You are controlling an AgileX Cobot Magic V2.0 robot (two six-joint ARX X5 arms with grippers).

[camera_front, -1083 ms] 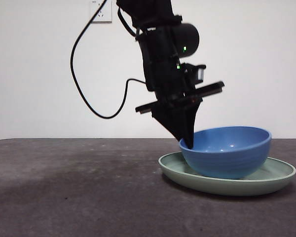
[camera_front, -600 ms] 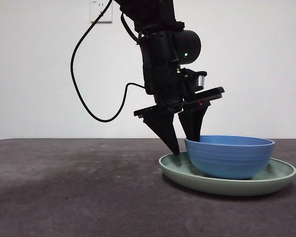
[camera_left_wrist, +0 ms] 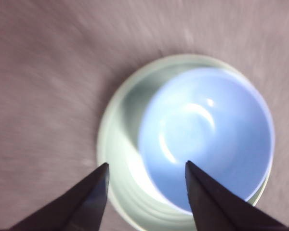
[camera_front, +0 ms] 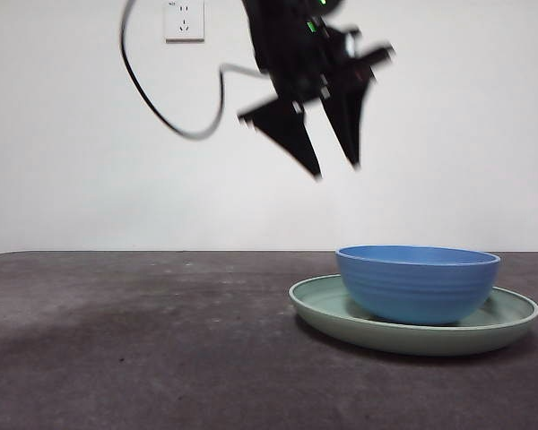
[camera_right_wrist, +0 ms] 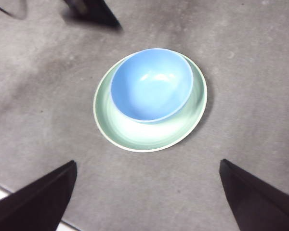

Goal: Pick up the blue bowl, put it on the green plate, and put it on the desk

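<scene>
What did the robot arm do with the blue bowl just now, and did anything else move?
The left end effector let go of the blue bowl, which went from tilted to sitting level on the green plate. Then the end effector opened and rose well above the bowl; it now hangs open and empty. The plate stayed put on the desk. The right end effector waits open high above.
</scene>
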